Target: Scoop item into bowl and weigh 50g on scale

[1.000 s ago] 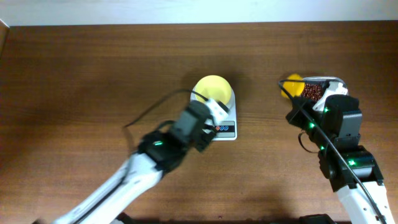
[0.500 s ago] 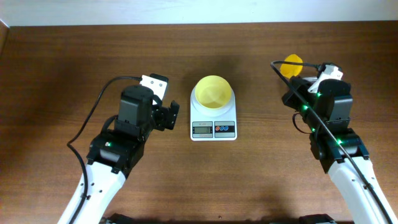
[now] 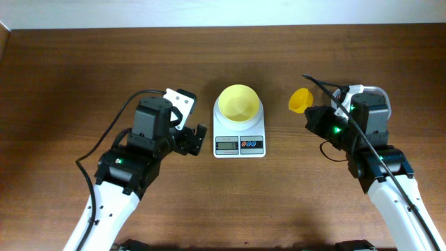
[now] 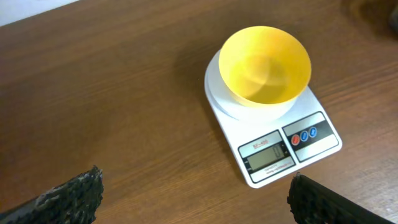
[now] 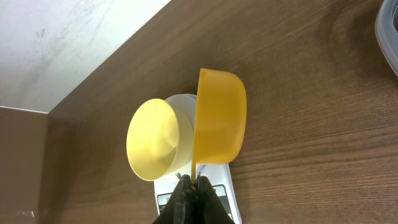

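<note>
where the dark wooden surface (image 3: 70, 77) runs back to a pale wall at its far edge, the following are on hand:

1. white digital kitchen scale (image 3: 240, 143): flat on the surface, between the two arms. grey display and red and blue buttons sit along its near edge, facing the robot.
2. pale yellow bowl (image 3: 239, 103): round, upright, seated on the scale's platform, about as wide as the scale. its inside shows plain yellow in the overhead and left wrist views.
3. orange-yellow scoop (image 3: 300, 100): in the air to the right of the bowl, apart from it and off the surface. it is tipped on its side, the rim standing on edge in the right wrist view, where it overlaps the bowl and scale behind it. its contents cannot be made out.
4. right gripper (image 5: 191, 188): jaws pinched fully together on the scoop's thin handle, just below the cup.
5. left gripper (image 3: 189, 138): jaws spread as wide as they go, holding nothing, poised near the scale's left edge. in the left wrist view its two dark fingertips (image 4: 68, 196) sit in the lower corners, with scale and bowl ahead of them.
6. clear plastic tub (image 5: 388, 37): only a rounded corner shows, at the upper right edge of the right wrist view, on the surface, well apart from the scale.
</note>
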Controlling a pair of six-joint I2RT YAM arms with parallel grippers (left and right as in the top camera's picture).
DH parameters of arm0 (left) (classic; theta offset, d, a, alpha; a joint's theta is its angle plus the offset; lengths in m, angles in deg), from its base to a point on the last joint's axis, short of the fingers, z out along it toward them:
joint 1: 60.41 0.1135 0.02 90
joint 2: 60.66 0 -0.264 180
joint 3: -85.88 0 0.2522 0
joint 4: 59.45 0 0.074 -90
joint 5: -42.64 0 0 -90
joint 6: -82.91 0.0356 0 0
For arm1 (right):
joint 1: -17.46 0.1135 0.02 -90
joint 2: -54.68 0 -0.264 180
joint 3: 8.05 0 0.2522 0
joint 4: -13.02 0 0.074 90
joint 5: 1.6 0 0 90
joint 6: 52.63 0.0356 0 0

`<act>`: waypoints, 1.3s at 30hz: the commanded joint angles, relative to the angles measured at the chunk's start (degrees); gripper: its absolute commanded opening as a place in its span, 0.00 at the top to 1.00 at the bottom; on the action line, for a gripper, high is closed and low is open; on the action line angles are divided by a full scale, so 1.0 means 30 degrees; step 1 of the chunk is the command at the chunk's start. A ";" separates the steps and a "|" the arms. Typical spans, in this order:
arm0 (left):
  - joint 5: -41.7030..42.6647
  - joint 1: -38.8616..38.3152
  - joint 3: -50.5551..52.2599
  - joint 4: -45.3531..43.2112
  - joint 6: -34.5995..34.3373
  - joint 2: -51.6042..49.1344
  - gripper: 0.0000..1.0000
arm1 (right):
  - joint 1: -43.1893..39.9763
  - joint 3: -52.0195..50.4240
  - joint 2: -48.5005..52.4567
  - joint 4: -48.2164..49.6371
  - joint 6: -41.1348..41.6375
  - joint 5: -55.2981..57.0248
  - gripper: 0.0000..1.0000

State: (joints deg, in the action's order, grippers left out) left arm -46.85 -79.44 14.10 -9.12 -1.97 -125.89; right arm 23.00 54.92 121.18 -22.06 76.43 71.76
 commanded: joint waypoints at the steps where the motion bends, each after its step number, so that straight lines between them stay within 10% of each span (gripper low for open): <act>1: 0.0772 0.0117 -0.0437 0.0138 0.0321 0.0255 0.01 | -0.0109 0.0211 0.0000 0.0015 0.0066 -0.0248 0.96; 10: 0.0765 0.0117 -0.0430 0.0146 0.0321 0.0182 0.01 | -0.0117 0.0211 -0.0007 -0.0678 0.0007 -0.0233 0.96; 17: 0.0772 0.0117 -0.0430 0.0146 0.0321 0.0182 0.01 | -0.0131 0.0211 -0.0007 -0.1931 -0.5479 0.0772 0.96; 39: 0.0721 0.0117 -0.0430 0.0153 0.0321 0.0182 0.01 | -0.0124 0.0211 -0.0306 0.2790 -0.5457 -0.2324 0.96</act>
State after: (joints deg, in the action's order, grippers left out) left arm -45.30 -79.44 14.07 -8.61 -1.97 -125.89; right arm 23.00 54.94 121.18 -14.63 60.72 67.62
